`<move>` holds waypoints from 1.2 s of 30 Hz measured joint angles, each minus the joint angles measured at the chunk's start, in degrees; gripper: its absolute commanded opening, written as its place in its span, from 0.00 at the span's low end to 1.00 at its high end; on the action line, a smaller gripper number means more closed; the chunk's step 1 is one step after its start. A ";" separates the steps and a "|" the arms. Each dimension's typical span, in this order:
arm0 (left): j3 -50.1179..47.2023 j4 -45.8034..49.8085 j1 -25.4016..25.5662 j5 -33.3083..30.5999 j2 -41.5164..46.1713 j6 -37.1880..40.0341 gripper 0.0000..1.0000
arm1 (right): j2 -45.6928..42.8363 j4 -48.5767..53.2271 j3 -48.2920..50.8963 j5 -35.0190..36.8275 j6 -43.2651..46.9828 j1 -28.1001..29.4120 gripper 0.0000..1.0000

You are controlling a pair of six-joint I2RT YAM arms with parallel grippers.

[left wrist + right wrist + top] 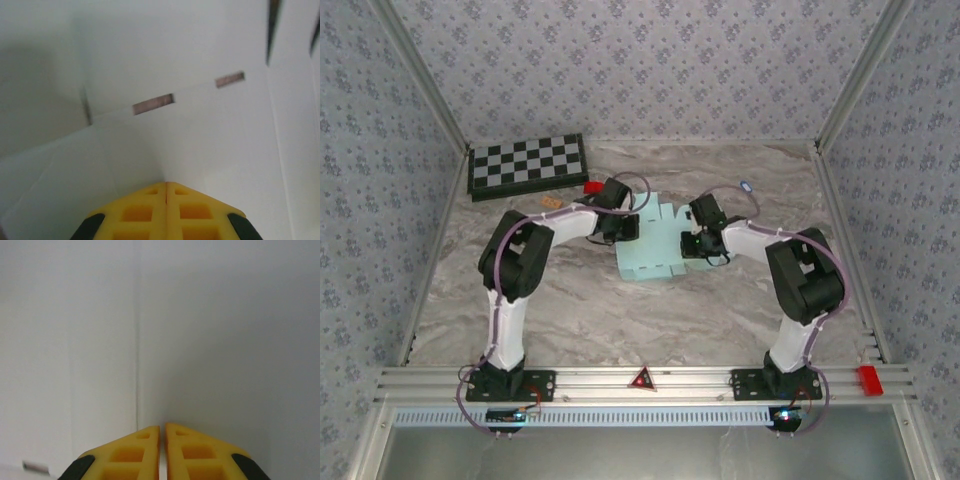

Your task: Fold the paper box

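Checkerboard point(527, 165) at the marble table's point(620, 320) far left, small red block point(593, 186) near its corner.

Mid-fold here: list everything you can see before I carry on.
paper box: one, pale blue, table centre, between the grippers
checkerboard: one, black and white, far left corner
red piece: one, small, off the checkerboard's near right corner
tan piece: one, small, left of the red piece
table: one, grey marbled
rail: one, silver, near edge
red triangle: one, mid rail
red block: one, right end of the rail
left gripper: one, yellow fingers, shut, at the box
right gripper: one, yellow fingers, slightly open, at the box
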State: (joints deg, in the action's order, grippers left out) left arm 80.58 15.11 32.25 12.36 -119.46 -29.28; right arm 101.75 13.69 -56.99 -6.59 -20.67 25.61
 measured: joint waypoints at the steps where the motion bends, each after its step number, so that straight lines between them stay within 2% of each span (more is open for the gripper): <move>1: 1.49 0.46 -0.11 -0.22 -0.94 0.59 0.00 | -0.57 -0.17 0.76 0.02 -0.61 1.03 0.12; 6: 7.87 3.13 -0.31 -0.13 -4.66 2.93 0.00 | -2.01 -0.20 2.16 0.00 -2.95 5.90 0.12; 10: 10.14 6.32 -0.22 0.76 -5.29 4.44 0.08 | -3.10 -0.11 2.23 -0.02 -4.44 9.03 0.12; 13: 10.78 8.11 -0.20 1.66 -5.03 5.18 0.17 | -5.25 0.28 2.05 0.68 -4.68 9.25 0.12; 18: 9.75 10.21 0.26 1.99 -1.05 5.42 0.23 | -7.26 1.84 -0.83 2.19 -4.13 8.00 0.12; 21: 6.97 10.25 0.83 1.99 3.85 4.20 0.22 | -7.26 2.73 -2.14 3.06 -3.34 6.38 0.11; 26: 1.64 8.92 2.47 2.01 9.03 0.90 0.15 | -6.91 5.49 -2.29 6.12 -2.32 3.19 0.11; 32: -5.60 7.34 4.28 1.75 9.25 -3.28 0.10 | -6.84 6.25 -0.22 8.17 -1.99 2.58 0.10; 36: -6.54 6.97 4.24 1.27 7.72 -4.90 0.07 | -6.84 6.40 3.45 8.17 -1.99 3.23 0.10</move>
State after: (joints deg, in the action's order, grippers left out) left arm 74.04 22.09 36.49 13.63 -111.74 -34.17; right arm 94.91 20.10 -53.54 1.58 -22.65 28.84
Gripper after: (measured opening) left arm 0.077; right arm 0.105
